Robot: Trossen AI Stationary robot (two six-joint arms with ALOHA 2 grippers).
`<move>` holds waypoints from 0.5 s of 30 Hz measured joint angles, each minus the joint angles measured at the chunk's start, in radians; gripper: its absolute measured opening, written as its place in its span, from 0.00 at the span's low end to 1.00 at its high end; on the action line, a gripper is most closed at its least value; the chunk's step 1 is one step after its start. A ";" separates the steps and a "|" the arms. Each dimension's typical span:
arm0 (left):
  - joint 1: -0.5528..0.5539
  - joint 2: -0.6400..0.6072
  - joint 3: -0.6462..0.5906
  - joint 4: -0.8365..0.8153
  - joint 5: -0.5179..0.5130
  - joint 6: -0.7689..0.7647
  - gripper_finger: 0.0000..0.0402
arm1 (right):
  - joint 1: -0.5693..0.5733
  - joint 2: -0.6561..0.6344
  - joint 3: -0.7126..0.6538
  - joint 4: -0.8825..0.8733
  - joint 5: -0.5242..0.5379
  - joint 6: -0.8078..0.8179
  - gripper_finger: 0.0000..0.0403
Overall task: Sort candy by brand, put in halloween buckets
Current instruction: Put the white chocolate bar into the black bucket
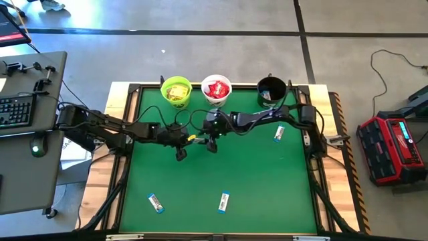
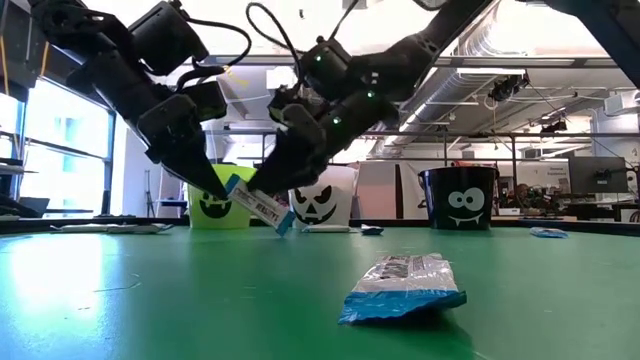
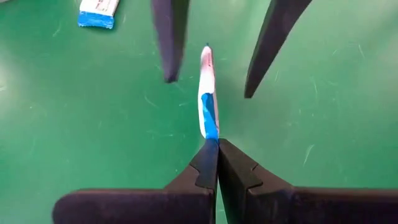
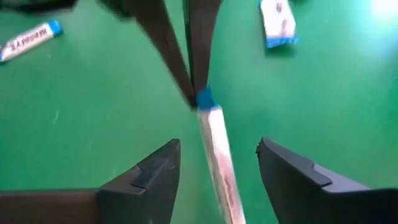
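A narrow blue-and-white candy bar (image 3: 207,93) hangs in the air between my two grippers, just in front of the buckets. My left gripper (image 3: 212,144) is shut on it. My right gripper (image 4: 217,144) is open, with one finger on either side of the bar's white free end (image 4: 219,155), and gaps show on both sides. The lime green bucket (image 1: 176,90) holds yellow packets and the white bucket (image 1: 216,89) holds red ones. The black bucket (image 1: 271,90) stands to their right. All three buckets stand on the mat at the table's far edge. My left gripper pinches the bar's blue end (image 3: 211,129) between its two fingertips. The fingers slant down from the table's left (image 2: 215,185). The bar sticks out past them toward my right gripper, tilted with its free end (image 2: 280,222) lower. It is lifted clear of the mat.
Three more blue-and-white bars lie on the green mat: one near the left front (image 1: 155,203), one at the middle front (image 1: 224,201), one on the right near the black bucket (image 1: 279,133). Between them the mat is bare. A black frame (image 1: 326,167) edges the mat.
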 joint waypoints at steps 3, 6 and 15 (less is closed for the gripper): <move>0.000 0.000 0.000 0.004 -0.009 0.002 0.00 | -0.010 0.013 -0.001 -0.009 -0.014 0.007 0.46; 0.000 0.000 0.000 0.008 -0.018 0.002 0.00 | -0.015 0.014 -0.001 -0.016 -0.055 0.010 0.41; 0.000 0.000 0.000 0.042 -0.021 -0.001 0.00 | -0.015 0.014 -0.001 -0.027 -0.082 0.010 0.12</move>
